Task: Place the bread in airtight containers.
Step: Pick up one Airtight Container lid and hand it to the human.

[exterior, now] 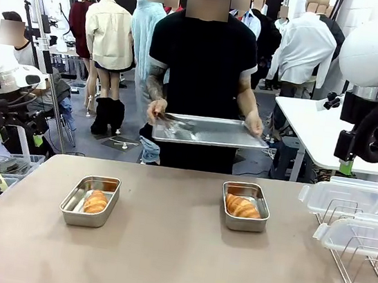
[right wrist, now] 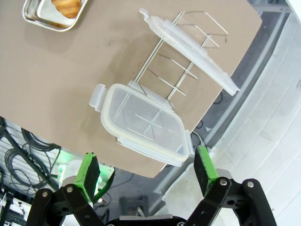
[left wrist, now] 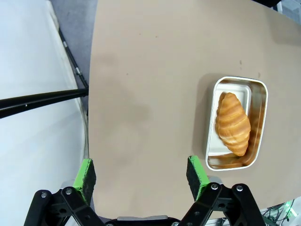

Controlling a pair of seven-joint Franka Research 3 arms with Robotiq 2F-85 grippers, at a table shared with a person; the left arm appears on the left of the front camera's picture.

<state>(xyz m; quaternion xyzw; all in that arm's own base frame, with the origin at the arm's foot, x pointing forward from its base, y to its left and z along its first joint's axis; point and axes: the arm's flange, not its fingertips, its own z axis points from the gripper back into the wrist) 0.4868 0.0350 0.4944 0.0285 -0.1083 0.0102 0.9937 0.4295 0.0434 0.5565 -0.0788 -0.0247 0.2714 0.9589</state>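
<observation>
Golden croissant rolls (exterior: 96,202) are laid in rectangular steel tins (exterior: 69,204), mid-frame; clear plastic lids (exterior: 344,195), at right, must be fetched next. Left claw (left wrist: 139,165) and right claw (right wrist: 146,155) are spread wide, empty.

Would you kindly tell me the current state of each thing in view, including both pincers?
Left tin: uncovered, left roll inside.
Right tin: uncovered, right roll inside.
Far lid: off, resting on the wire rack.
Near lid: off, resting on the same rack.
Flat tray: held up by the person.
Left pincer: open, empty.
Right pincer: open, empty.
</observation>
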